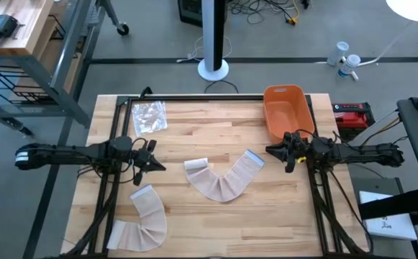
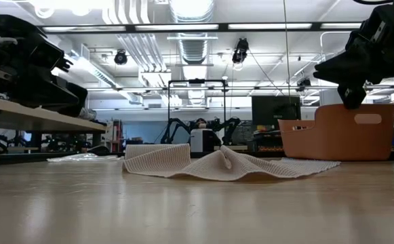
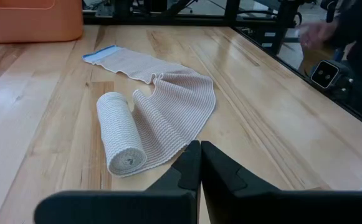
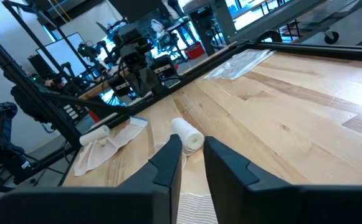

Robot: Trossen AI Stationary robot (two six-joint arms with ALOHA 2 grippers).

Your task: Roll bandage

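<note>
A beige elastic bandage (image 1: 223,178) lies on the wooden table's middle in a curved strip. Its left end is wound into a short roll (image 3: 119,134) that rests on its side, and its blue-edged end (image 1: 254,157) lies flat toward the right. A second bandage (image 1: 142,216) lies unrolled at the near left. My left gripper (image 1: 162,167) hovers shut just left of the roll, fingertips together (image 3: 200,163). My right gripper (image 1: 270,150) hovers right of the blue end, with a narrow gap between its fingers (image 4: 193,155) and nothing in it.
An orange bin (image 1: 286,111) stands at the far right, close behind my right gripper. A clear plastic bag (image 1: 150,116) lies at the far left. A black frame (image 1: 216,96) runs along the table's far edge and sides. Bare wood lies between the two bandages.
</note>
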